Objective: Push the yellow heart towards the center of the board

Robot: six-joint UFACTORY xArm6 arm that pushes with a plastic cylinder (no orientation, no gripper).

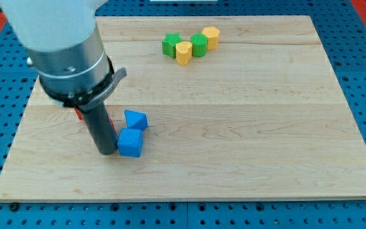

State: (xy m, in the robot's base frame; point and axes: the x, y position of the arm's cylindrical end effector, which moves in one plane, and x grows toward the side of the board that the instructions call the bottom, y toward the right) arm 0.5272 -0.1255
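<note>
The yellow heart (183,52) lies near the view's top, between a green block (170,45) on its left and a second green block (199,45) on its right. A yellow block (211,37) touches that second green block at the upper right. My tip (107,151) rests on the board at the lower left, far from the yellow heart. It stands right beside a blue cube (130,142). A second blue block (135,119) sits just above that cube.
A red block (80,114) peeks out behind the rod, mostly hidden. The arm's grey body (62,44) covers the board's upper left corner. The wooden board (246,127) lies on a blue pegboard surface.
</note>
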